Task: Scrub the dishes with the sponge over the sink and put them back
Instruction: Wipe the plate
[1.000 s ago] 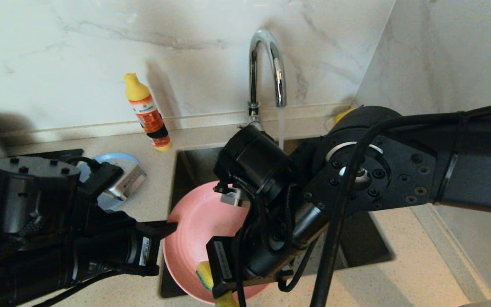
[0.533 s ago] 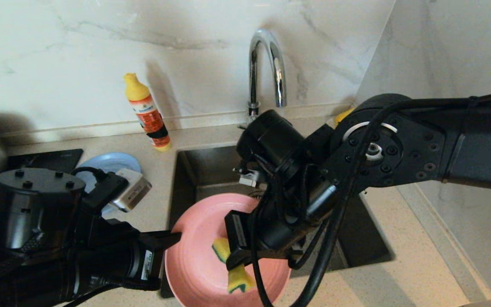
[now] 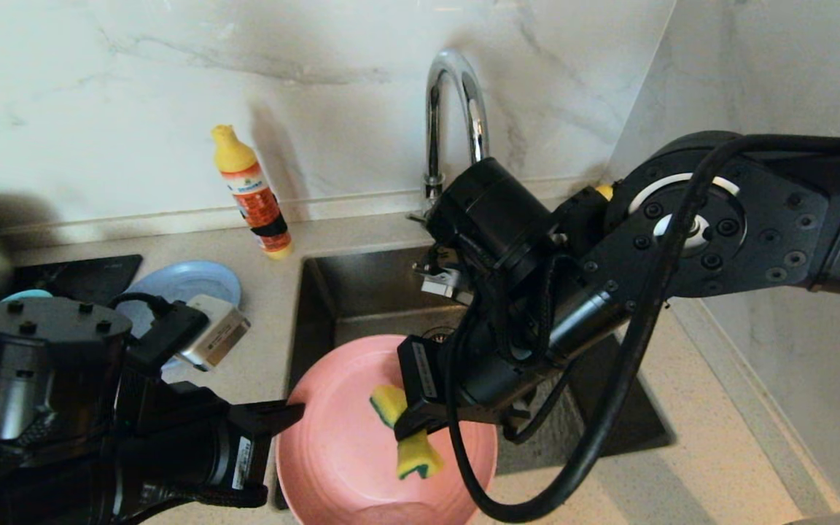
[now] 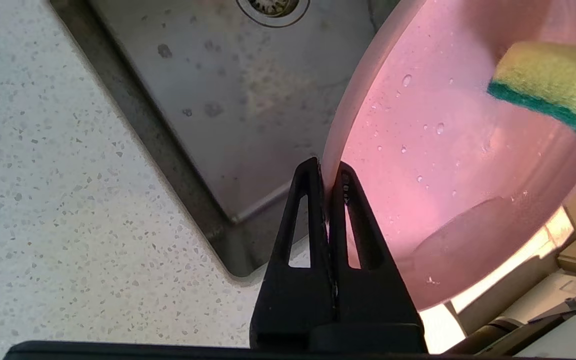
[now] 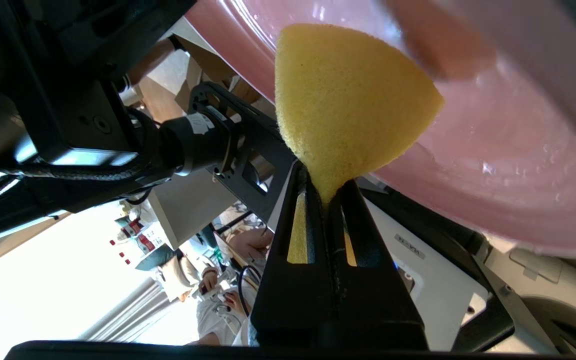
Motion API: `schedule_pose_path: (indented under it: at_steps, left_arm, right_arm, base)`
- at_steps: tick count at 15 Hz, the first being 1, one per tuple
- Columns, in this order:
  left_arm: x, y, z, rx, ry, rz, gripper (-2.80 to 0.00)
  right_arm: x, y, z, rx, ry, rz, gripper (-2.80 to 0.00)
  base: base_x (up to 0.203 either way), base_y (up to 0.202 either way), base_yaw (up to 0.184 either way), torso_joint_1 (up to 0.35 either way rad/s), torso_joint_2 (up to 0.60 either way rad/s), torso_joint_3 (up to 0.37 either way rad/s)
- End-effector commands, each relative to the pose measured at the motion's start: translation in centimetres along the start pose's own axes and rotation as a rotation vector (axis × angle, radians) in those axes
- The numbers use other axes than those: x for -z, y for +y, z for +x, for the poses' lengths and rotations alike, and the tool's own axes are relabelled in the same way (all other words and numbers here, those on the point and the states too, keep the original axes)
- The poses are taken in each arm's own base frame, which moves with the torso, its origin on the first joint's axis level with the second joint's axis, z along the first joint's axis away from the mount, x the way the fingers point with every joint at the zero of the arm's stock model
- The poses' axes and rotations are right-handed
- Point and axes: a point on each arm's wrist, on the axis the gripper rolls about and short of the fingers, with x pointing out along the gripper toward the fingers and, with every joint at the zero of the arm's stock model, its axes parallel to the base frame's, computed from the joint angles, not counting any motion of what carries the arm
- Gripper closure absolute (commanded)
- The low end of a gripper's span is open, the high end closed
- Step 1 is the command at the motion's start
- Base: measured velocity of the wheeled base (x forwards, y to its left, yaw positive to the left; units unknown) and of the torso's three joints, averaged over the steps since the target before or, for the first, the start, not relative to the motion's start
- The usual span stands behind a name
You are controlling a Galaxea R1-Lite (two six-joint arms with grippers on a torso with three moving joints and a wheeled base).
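1. Your left pincer (image 4: 327, 175) is clamped on the rim of the salmon-pink plate (image 3: 347, 437), gripping it at the plate's 9 o'clock edge in the head view
2. The plate hangs tilted over the near left corner of the sink (image 3: 362, 292), its near edge reaching out over the bench (image 3: 682, 467)
3. Your right pincer (image 5: 325, 192) is closed tight on the middle of the sponge (image 3: 409, 430), squeezing it to a waist; the yellow foam fans out past the tips
4. The sponge sits against the plate's inner face, toward its 3 o'clock side; water drops bead on the pink surface
5. The chrome tap (image 3: 453, 117) stands at 12 o'clock behind the sink
6. The grey-blue plate (image 3: 187, 281) lies on the bench at 9 o'clock from the sink, with an orange bottle (image 3: 252, 193) by the wall at 11 o'clock
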Motion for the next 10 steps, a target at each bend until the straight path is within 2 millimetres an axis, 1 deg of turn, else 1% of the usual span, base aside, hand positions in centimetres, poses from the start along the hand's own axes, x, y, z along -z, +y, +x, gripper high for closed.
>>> schedule_pose_path:
  at_steps: [1, 3, 7, 10]
  left_arm:
    - [-0.1, 0.0, -0.2, 0.0, -0.01, -0.001, 0.0]
    - [0.0, 0.0, -0.2, 0.001, -0.009, -0.001, 0.0]
    - [0.2, 0.0, -0.4, 0.001, -0.008, -0.006, 0.0]
    - [0.5, 0.1, -0.1, -0.001, -0.014, -0.008, 0.0]
  right_arm:
    - [0.2, 0.4, 0.9, -0.006, 0.015, -0.01, 0.0]
    - [0.7, 0.9, 2.4, -0.009, 0.042, -0.03, 0.0]
    - [1.9, 2.2, 4.4, -0.024, 0.077, -0.075, 0.0]
    - [2.5, 2.3, 6.2, -0.005, 0.12, -0.08, 0.0]
  base:
    - [0.0, 0.0, 0.0, 0.0, 0.0, 0.0]
    - [0.0, 0.0, 0.0, 0.0, 0.0, 0.0]
    - [0.0, 0.0, 0.0, 0.0, 0.0, 0.0]
    - [0.0, 0.0, 0.0, 0.0, 0.0, 0.0]
